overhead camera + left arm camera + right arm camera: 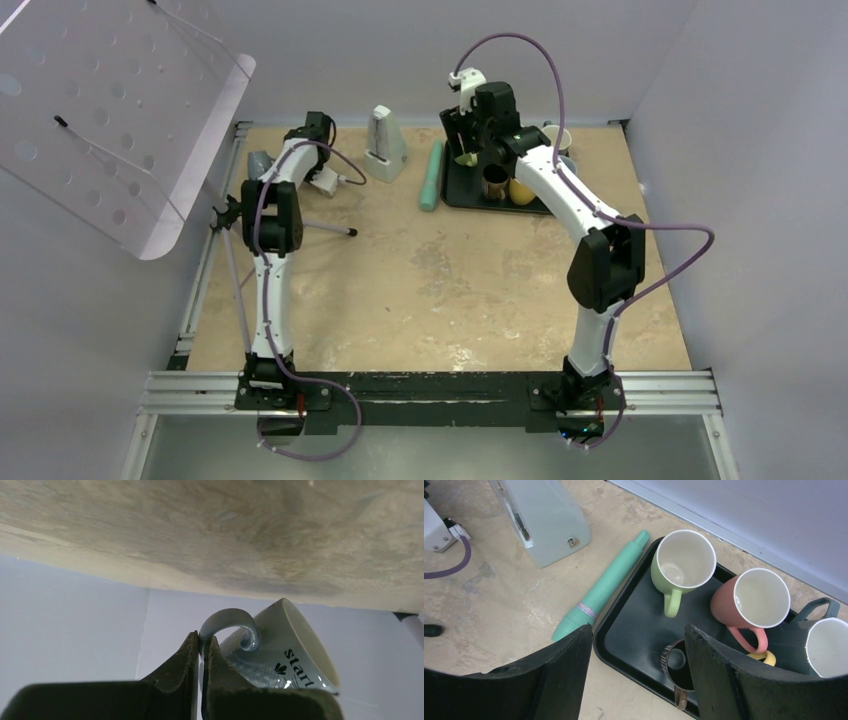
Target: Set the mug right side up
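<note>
**One mug, handle pinched: lift and flip next**

L gripper (201,642) is clamping fully closed on the handle (227,617) of the mug (280,650), which is sitting tilted, not upright, at the table's (250,540) far-left corner. R gripper (638,632) is hanging wide apart, empty, over the tray (624,645). Grasp step looks to be finishing; next prob. needs a lift w/ wrist roll, then setting it base-down.

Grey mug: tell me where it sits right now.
In the top view the grey mug is at the far left corner of the table, left of the white metronome; the left gripper pinches its handle.
</note>
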Robot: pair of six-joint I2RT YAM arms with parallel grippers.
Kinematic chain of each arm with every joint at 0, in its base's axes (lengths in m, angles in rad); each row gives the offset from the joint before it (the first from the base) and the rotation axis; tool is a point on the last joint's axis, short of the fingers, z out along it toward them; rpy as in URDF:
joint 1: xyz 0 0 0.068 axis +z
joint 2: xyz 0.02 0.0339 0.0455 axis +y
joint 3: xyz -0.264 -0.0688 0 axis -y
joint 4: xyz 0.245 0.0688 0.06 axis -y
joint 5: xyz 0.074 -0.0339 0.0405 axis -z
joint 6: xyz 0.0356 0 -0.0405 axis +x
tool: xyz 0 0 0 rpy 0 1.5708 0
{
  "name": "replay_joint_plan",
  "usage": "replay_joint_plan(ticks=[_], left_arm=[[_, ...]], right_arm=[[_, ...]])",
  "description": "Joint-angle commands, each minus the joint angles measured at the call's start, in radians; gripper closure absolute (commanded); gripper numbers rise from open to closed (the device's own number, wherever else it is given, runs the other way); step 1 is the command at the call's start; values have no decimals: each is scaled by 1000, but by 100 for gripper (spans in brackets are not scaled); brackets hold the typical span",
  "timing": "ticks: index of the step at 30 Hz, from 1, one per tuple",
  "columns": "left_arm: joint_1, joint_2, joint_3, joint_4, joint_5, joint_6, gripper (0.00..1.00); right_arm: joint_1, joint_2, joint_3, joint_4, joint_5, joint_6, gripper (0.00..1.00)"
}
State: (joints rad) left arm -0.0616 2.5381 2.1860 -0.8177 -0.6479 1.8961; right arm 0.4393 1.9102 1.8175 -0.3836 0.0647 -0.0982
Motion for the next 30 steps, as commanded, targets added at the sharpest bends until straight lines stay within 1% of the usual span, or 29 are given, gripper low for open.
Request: replay_joint_plan(ticks=[1, 5, 9, 12, 20, 25, 27, 30], left_arm=[[-10, -71, -29, 17, 25, -44, 100], [-14, -97, -17, 37, 95, -118, 100], [-17, -111, 36, 8, 174, -241, 100], [-17, -140, 40, 5, 230, -339, 100], [-16, -247, 19, -46, 446, -679, 100], [-16, -324, 12, -143, 637, -924, 100], [-17, -352, 5, -176, 744, -1031, 100], [-15, -379, 2, -210, 849, -1209, 100]], right_arm=[[-2, -76, -3, 7, 34, -12, 30], [-2, -91, -19, 8, 34, -12, 29], [-1, -109, -32, 5, 41, -10, 29], [-2, -128, -44, 5, 42, -3, 30], [-2, -175, -66, 11, 27, 13, 29], [-2, -197, -72, 7, 27, 35, 29], [-1, -209, -74, 9, 27, 46, 29], [-2, -227, -83, 22, -25, 41, 29]])
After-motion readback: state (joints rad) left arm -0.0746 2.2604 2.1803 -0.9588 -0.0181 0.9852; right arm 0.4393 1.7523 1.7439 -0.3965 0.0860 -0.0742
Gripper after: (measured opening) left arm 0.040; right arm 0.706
